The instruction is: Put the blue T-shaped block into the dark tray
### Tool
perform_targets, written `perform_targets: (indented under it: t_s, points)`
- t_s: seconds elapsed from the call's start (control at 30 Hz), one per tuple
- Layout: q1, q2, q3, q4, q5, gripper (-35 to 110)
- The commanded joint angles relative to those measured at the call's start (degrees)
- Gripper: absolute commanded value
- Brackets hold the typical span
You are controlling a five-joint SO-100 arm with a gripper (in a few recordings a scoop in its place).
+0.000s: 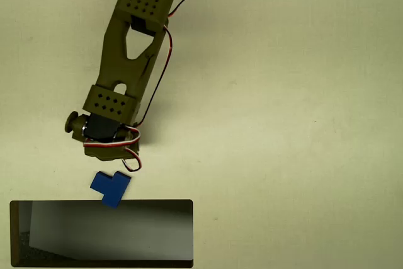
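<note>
Overhead view: the dark tray [101, 264] sits at the table's [296, 124] bottom-left edge, holding nothing but a paler slanted panel. The blue T-shaped block [111, 188] lies just below the olive arm's [129, 48] wrist, overlapping the tray's top rim. The claw's fingers are hidden; I cannot tell their spread. Bare tabletop extends rightward.

From my overhead view I see a pale, cream-coloured table [302, 92], plain and smooth. A blue T-shaped block [110, 188] lies flat on it near the lower left, its lower corner touching the top rim of the dark tray [101, 203]. That tray sits at the bottom left, wide, shadowed grey inside with a paler slanted panel.
</note>
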Motion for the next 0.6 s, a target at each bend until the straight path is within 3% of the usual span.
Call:
perform_targets:
  t_s: [0.0,0.57]
  points:
    - [1.9,-0.6,-1.1,-4.5,-1.1,0]
    - [0.2,-7.1,-2.5,-25.8,-4.2,0]
